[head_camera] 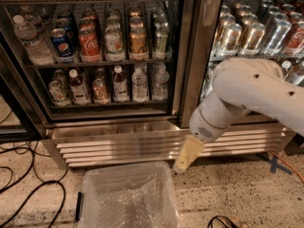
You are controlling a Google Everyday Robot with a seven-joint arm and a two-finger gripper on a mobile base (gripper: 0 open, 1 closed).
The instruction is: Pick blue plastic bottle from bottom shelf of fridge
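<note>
gripper: low before the fridge base panel, just above the clear bin right rim; open or closed, cannot tell; nothing seen held.
blue plastic bottle: upright on the middle shelf, left part, behind glass, well apart from gripper.

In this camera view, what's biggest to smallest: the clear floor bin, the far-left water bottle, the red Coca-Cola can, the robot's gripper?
1. clear bin
2. water bottle
3. Coca-Cola can and gripper, which hangs low before the fridge, by the bin's corner: alike, and the gripper sits nearer, so unranked.
</note>
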